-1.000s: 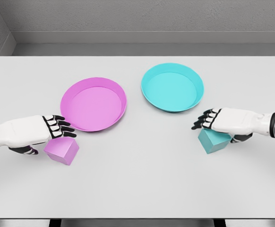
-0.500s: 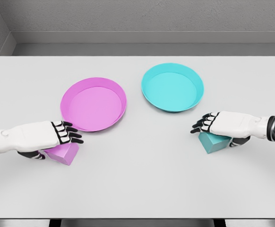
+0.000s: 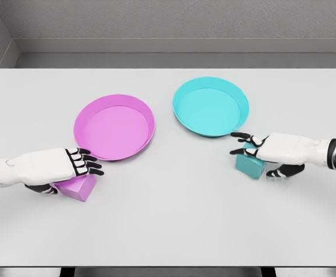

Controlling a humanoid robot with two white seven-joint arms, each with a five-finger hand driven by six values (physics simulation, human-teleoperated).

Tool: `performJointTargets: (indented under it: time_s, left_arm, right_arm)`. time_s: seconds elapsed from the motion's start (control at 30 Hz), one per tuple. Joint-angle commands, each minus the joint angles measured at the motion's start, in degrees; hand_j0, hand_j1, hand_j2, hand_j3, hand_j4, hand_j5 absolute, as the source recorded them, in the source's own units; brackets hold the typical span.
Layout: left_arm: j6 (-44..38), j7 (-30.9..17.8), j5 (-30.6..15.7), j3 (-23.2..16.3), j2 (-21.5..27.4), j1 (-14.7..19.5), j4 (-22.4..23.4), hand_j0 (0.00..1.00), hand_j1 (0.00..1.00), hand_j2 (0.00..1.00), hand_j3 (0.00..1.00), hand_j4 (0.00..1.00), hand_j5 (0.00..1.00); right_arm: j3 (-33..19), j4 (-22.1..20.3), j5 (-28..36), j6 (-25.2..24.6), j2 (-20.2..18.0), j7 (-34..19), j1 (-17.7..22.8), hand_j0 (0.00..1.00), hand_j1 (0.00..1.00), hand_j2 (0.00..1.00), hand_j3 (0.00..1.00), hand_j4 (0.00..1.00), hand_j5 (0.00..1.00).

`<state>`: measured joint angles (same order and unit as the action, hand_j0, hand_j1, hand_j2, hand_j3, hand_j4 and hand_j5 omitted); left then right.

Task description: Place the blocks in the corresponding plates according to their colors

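White table (image 3: pixel 174 219): unmarked teal block (image 3: pixel 249 166) under right hand (image 3: pixel 272 151)

We see the pink block (image 3: pixel 78 187) lying on the table just below the pink plate (image 3: pixel 114 127). The teal block (image 3: pixel 250 165) sits tilted near the teal plate (image 3: pixel 211 107).

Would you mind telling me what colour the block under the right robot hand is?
Teal, matching the far-right plate; the block shows in the head view.
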<state>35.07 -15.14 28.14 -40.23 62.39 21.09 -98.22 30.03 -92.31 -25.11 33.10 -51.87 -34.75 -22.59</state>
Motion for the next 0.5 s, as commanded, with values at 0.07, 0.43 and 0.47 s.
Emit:
performJointTargets:
  time_s: [0.07,0.43,0.47]
  left_arm:
    - [-0.07,0.02,0.16,-0.02,-0.34,-0.09,0.05,1.0,1.0,1.0,1.0,1.0,1.0]
    - [-0.07,0.02,1.83,0.07,-0.34,-0.09,-0.04,0.92,0.92,0.92,0.92,0.92,0.92]
    - [-0.07,0.02,1.75,-0.02,-0.34,-0.09,-0.04,0.9,0.9,0.9,0.9,0.9,0.9]
  right_arm:
    - [-1.2,1.43,-3.19,1.9,-0.16,-0.25,0.0,0.6,0.6,0.6,0.6,0.6,0.6]
    - [-1.99,1.43,-2.92,1.9,-0.16,-0.25,-0.09,0.6,0.6,0.6,0.6,0.6,0.6]
    - [-1.99,1.43,-2.75,1.9,-0.16,-0.25,-0.09,0.6,0.6,0.6,0.6,0.6,0.6]
